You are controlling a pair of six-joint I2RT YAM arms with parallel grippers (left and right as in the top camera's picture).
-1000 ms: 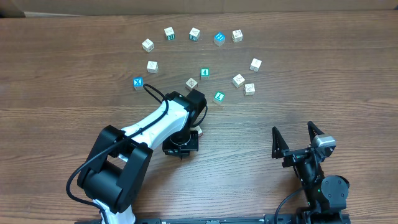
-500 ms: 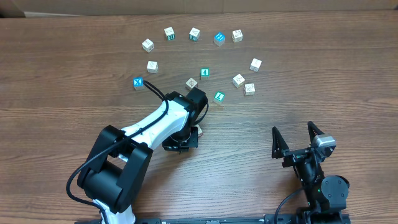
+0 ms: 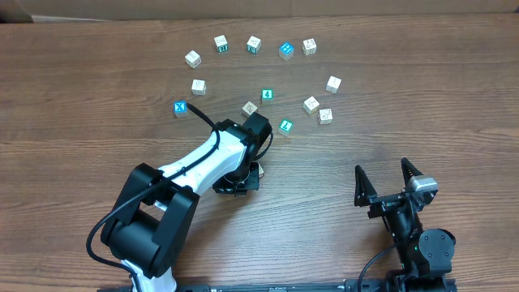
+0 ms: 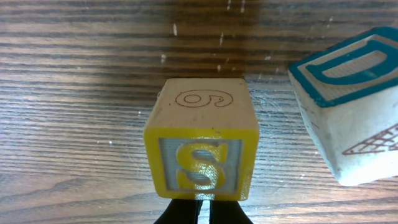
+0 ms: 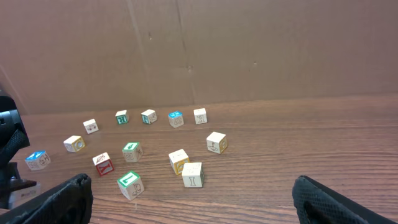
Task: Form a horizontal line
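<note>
A pale yellow cube (image 4: 202, 146) with an "S" on its near face and a "6" on top fills the left wrist view. My left gripper (image 4: 202, 214) is shut, its closed fingertips pressed against the bottom of that near face, holding nothing. A white cube with a teal "D" (image 4: 348, 118) lies just right of it, tilted. In the overhead view the left gripper (image 3: 238, 185) is at mid-table, with a pale cube corner (image 3: 259, 170) peeking out beside it. My right gripper (image 3: 382, 169) stands open and empty near the front right. No horizontal line shows; the cubes lie scattered.
Loose cubes arc across the far half of the table: a blue X cube (image 3: 181, 108), a teal 4 cube (image 3: 267, 94), a teal-topped cube (image 3: 285, 126), and whitish cubes (image 3: 311, 104) (image 3: 325, 116) (image 3: 333, 83). A cardboard wall (image 5: 249, 50) closes the back.
The left gripper has crept a little toward the far side of the table, with the pale cube corner beside it shifting slightly. The right arm has stayed still.
</note>
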